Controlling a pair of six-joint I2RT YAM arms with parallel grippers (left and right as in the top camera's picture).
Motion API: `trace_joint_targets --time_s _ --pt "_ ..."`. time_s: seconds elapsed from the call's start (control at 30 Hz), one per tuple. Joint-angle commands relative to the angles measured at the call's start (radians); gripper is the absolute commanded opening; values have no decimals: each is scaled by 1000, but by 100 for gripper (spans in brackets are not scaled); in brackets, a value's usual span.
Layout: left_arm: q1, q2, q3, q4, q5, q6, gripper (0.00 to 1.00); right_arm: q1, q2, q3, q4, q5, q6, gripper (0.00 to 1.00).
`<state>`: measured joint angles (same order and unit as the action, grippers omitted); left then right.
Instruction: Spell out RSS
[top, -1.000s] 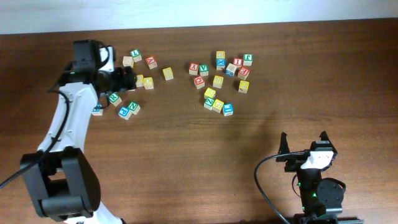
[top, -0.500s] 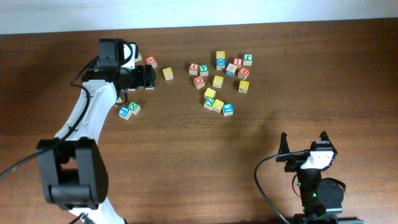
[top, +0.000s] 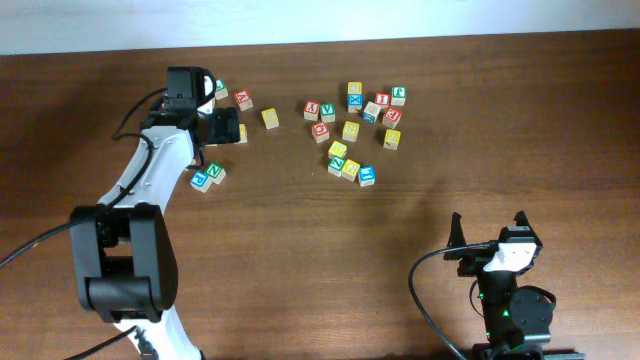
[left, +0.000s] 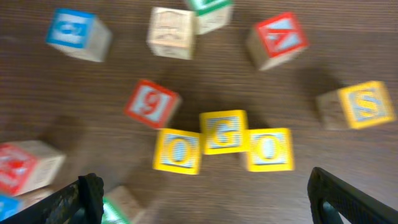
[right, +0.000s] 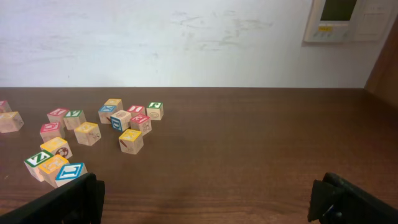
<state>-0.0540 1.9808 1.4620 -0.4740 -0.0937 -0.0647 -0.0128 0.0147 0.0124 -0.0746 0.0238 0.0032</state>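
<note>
A yellow cube with an S (left: 360, 106) lies at the right of the left wrist view; in the overhead view it (top: 269, 118) sits just right of my left gripper (top: 224, 127). That gripper (left: 208, 205) is open and empty, hovering over three touching yellow cubes (left: 224, 132). A pale cube with a green letter (top: 398, 95) lies at the far right of the right cluster, and it also shows in the right wrist view (right: 154, 110). Other yellow cubes (top: 350, 130) lie in that cluster; their letters are too small to read. My right gripper (top: 490, 235) is open and empty, near the front edge.
Around the left gripper lie a red A cube (left: 277, 40), a red cube (left: 151, 102), a blue cube (left: 78, 34) and a pale cube (left: 171, 32). Green and blue cubes (top: 208, 176) lie beside the left arm. A white wall (right: 186, 37) stands beyond the table's far edge.
My left arm has swung right over the left group of cubes, then settled slightly back. The gripper stays open. The right arm has not moved.
</note>
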Motion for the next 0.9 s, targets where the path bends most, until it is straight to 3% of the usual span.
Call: trace_joint_targets --time_s 0.0,0.2,0.37,0.57,0.67,0.8,0.83,0.87 --pt "6 7 11 -6 -157 -2 96 6 -8 -7 -7 -5 1 98" --pt "23 8 11 -66 -154 -17 96 6 -8 -7 -7 -5 1 98" --pt "36 8 11 -118 -150 -187 99 6 -8 -7 -7 -6 1 98" --pt "93 8 11 -124 -29 -293 100 6 -8 -7 -7 -5 1 98" --pt "132 8 11 -156 13 -394 93 6 -8 -7 -7 -5 1 98" --pt "142 11 11 -175 16 -402 90 6 -8 -7 -7 -5 1 98" --pt "140 13 11 -175 15 -403 87 6 -8 -7 -7 -5 1 98" --pt "139 15 11 -174 16 -404 75 6 -8 -7 -7 -5 1 98"
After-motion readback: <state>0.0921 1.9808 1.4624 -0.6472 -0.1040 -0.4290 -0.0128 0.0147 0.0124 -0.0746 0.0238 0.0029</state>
